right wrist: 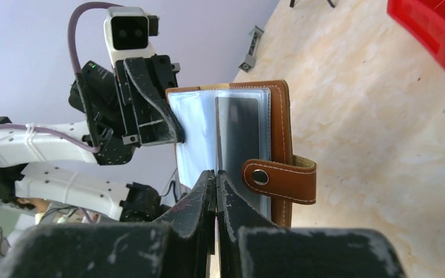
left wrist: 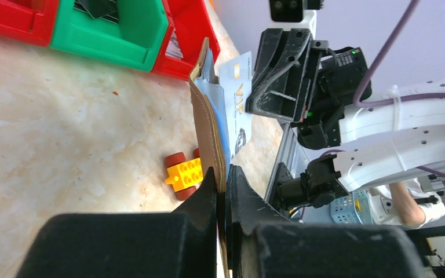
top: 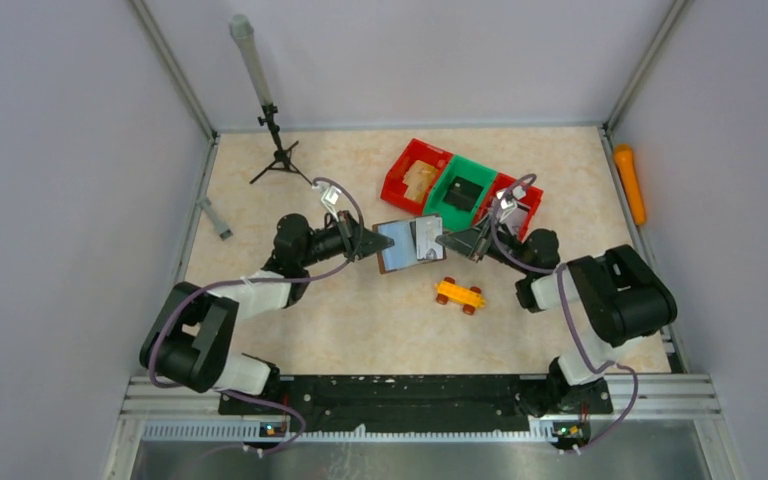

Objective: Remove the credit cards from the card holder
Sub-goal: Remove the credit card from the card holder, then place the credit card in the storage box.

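While the card holder [top: 400,246] hung open in the air between the two arms, near the middle of the tabletop [top: 340,320] and just behind an orange toy car [top: 459,294], each claw had one side of it. The left claw [top: 372,243] was clamped shut on the edge of the brown cover, as its own wrist view showed plainly. The right claw [top: 444,240] was closed from the opposite side, on a thin edge at the pockets. From the left wrist, a pale card [left wrist: 239,87] marked VIP stood partly out of the pockets and reached into that claw's tips, so the pinch was most likely on this card rather than on a sleeve. The holder's long axis ran from claw to claw, left to right in the overhead view, with its open inner face turned up. The card therefore lay straight ahead of the right claw, and the pull looked to be along that line, away from the left claw. The right arm was the one placed to draw, the left to brace. The holder was brown and stitched, with a snap strap [right wrist: 281,180] folded over the near edge and clear bluish pockets inside. One pocket showed a dark card [right wrist: 239,139]. Whether further cards sat behind it could not be told.
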